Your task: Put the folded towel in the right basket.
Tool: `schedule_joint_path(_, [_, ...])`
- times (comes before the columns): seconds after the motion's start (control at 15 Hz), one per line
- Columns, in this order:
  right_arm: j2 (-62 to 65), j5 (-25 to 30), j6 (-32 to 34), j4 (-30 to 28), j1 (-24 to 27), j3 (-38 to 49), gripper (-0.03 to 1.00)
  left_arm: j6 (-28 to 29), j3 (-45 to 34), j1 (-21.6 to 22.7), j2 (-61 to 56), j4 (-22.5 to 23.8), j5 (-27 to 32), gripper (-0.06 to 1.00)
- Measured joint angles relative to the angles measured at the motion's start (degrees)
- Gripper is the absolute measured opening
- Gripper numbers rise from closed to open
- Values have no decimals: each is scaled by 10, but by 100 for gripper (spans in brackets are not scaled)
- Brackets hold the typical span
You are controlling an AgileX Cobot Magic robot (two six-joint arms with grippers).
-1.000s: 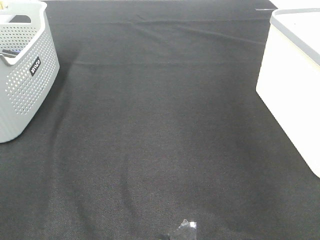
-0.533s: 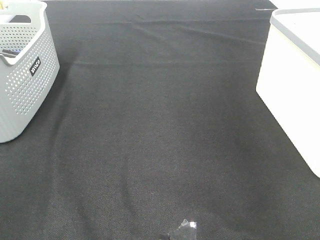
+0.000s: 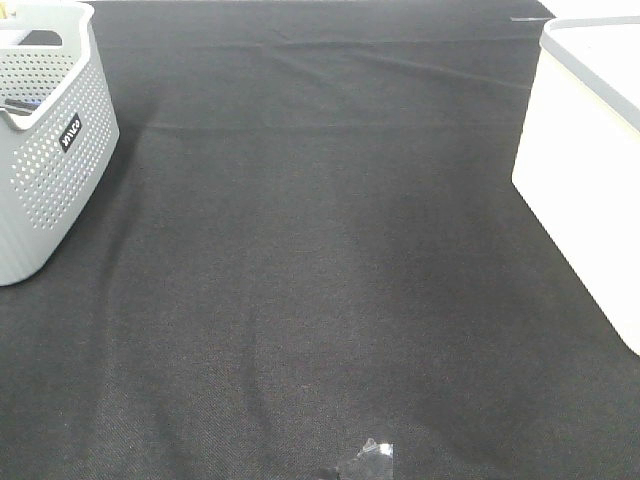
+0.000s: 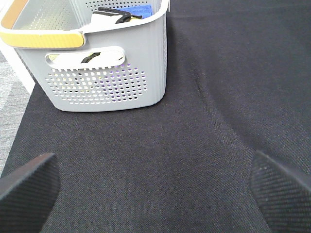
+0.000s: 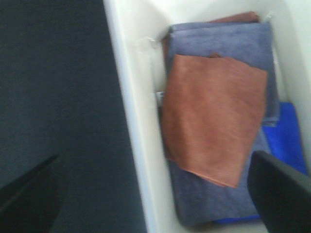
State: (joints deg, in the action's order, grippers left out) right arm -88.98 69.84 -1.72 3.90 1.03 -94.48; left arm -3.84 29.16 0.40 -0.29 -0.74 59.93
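A black woven cloth covers the surface (image 3: pixel 320 280), seen from a high camera. At the left edge stands a light-grey perforated basket (image 3: pixel 45 150) with a small black label. At the right edge stands the right basket (image 3: pixel 585 170), white with plain walls and a grey rim. No arm shows in this high view.

The right wrist camera looks down into the right basket (image 5: pixel 133 121). The folded towel (image 5: pixel 214 116), rust-brown, lies inside it, on top of a grey-purple towel (image 5: pixel 223 39), with a blue cloth (image 5: pixel 286 131) beside and beneath. The right gripper (image 5: pixel 155 199) is spread wide with nothing between its fingers; one dark finger is over the black surface, the other over the basket. This view is blurred.

The left wrist camera shows the left gripper (image 4: pixel 155 189) also spread wide and empty, above the cloth near the perforated basket (image 4: pixel 102 73), which holds some items.

Judging from this, the towel is already placed and released, so the task looks essentially done. The next move likely calls only for drawing the right arm clear of the basket without disturbing the stack.
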Motion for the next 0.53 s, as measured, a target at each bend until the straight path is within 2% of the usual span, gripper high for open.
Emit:
schedule_joint_path(0.13, [13, 0, 36, -39, -54, 0, 96, 0, 0, 0, 0, 0, 0, 99])
schedule_joint_path(0.33, [53, -1, 64, -70, -83, 29, 96, 0, 0, 0, 0, 0, 0, 99])
schedule_joint_path(0.53, [187, -1, 73, -72, -83, 180, 96, 0, 0, 0, 0, 0, 0, 99])
